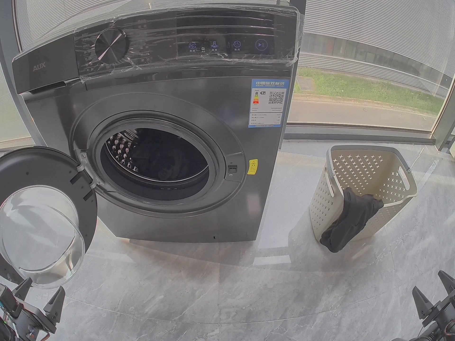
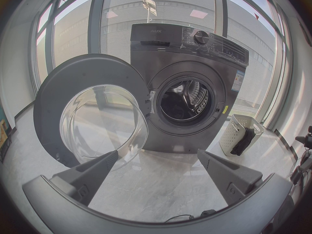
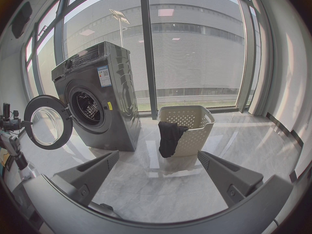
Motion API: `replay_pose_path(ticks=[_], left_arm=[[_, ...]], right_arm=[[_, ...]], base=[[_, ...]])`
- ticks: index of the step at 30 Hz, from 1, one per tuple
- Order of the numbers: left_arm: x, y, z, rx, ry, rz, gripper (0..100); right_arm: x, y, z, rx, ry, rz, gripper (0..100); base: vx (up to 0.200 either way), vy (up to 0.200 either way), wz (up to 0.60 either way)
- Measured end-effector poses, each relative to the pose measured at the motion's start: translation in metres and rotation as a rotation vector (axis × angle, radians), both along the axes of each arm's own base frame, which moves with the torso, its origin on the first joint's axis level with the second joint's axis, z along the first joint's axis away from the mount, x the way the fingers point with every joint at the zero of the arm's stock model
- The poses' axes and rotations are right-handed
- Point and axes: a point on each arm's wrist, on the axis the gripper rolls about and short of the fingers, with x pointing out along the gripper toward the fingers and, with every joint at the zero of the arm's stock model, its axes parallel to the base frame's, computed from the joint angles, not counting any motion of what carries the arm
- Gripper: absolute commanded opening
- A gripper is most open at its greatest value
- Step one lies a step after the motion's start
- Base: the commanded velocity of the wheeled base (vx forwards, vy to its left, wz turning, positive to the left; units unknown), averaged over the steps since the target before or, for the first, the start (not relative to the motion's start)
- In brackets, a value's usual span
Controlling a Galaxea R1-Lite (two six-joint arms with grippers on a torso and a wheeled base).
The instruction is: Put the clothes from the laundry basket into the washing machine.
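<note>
While a dark garment hangs over the laundry basket, left claw and right claw gape empty.

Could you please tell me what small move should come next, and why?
Probably bring the right end effector toward the dark garment hanging over the laundry basket rim: that end effector is open and empty, the washing machine door stands open, and the basket sits on the robot's right.

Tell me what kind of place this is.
Probably a laundry corner of a modern building: a washing machine with its door open, a laundry basket with dark clothes on a polished stone floor, and tall windows facing another building.
</note>
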Motion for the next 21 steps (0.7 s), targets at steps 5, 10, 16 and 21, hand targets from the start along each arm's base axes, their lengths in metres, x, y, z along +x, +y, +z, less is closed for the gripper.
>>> replay_pose_path(ticks=[5, 10, 16, 21], left_arm=[[-0.008, 0.003, -0.003, -0.009, -0.038, 0.067, 100], [-0.016, 0.004, -0.003, -0.007, -0.102, 0.181, 100], [-0.028, 0.004, -0.006, 0.065, -0.192, 0.243, 100], [-0.034, 0.0, -0.009, 0.087, -0.242, 0.134, 100]], right_arm=[[-0.009, 0.001, -0.004, -0.021, -0.069, -0.015, 100], [-0.014, 0.002, -0.006, -0.034, -0.122, -0.017, 100], [-0.016, 0.002, -0.007, -0.043, -0.147, -0.021, 100], [-0.016, 0.003, -0.007, -0.045, -0.155, -0.02, 100]], base=[[0.0, 0.0, 0.0], [0.0, 0.0, 0.0], [0.0, 0.0, 0.0], [0.0, 0.0, 0.0]])
